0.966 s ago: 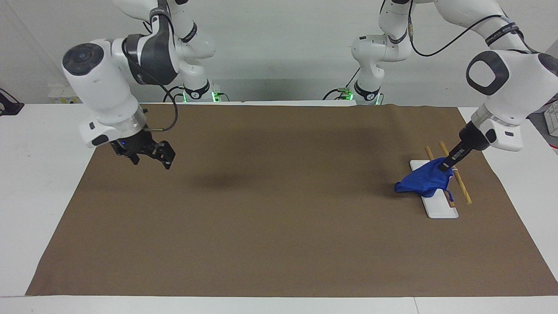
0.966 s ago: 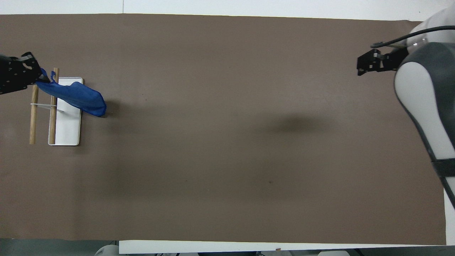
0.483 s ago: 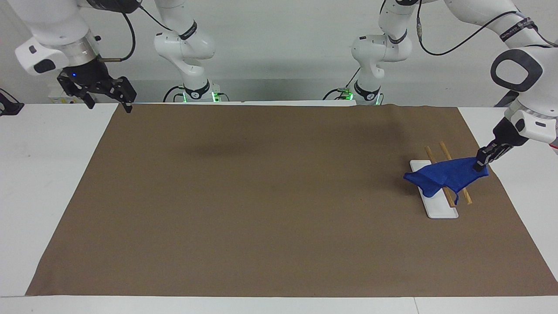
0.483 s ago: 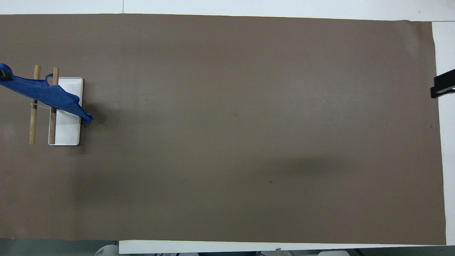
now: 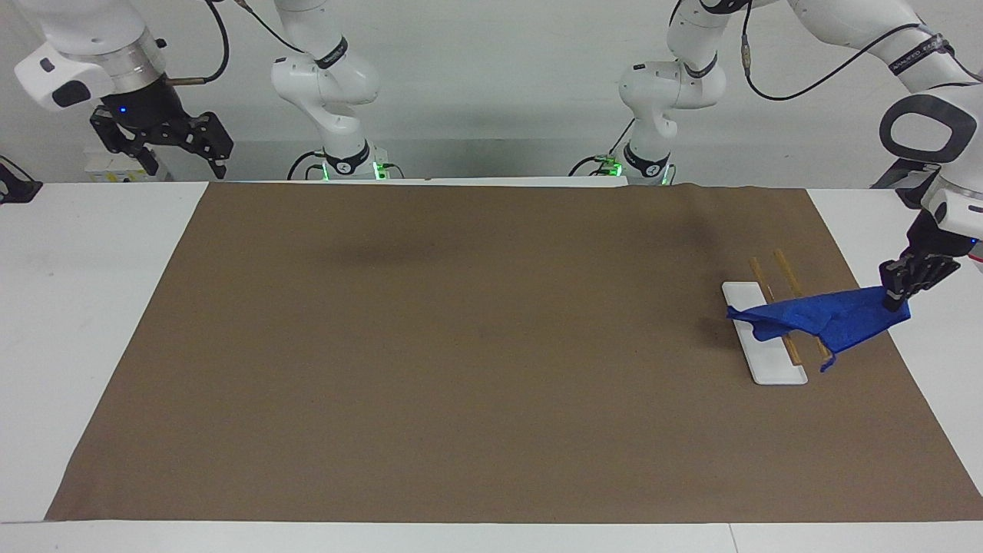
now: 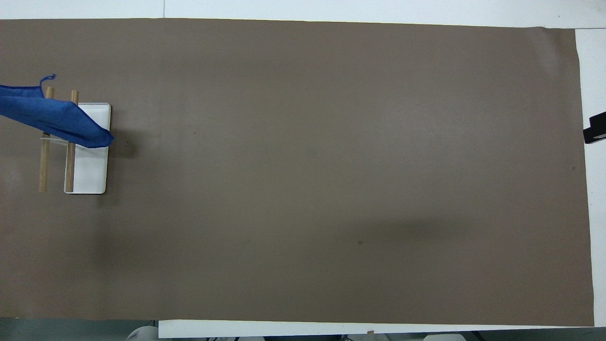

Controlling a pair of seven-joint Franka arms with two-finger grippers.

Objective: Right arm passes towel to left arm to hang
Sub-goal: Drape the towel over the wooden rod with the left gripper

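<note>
Look at your left arm [image 5: 933, 115]: it reaches down at its own end of the table, wrist tilted, and the left gripper [image 5: 895, 301] is clenched on one corner of the towel [image 5: 825, 319]. You can see the blue cloth stretched from that grip across the two wooden rails [image 5: 791, 286] of the rack, its other end lying over the rack's white base [image 5: 776, 369]; its thin loop [image 6: 47, 78] pokes out by the outer rail. Your right arm [image 5: 84, 46] waits raised over the table's corner at its own end, the right gripper [image 5: 165, 146] spread wide, gripping nothing. Dark bands on the left arm carry lettering you cannot read.
</note>
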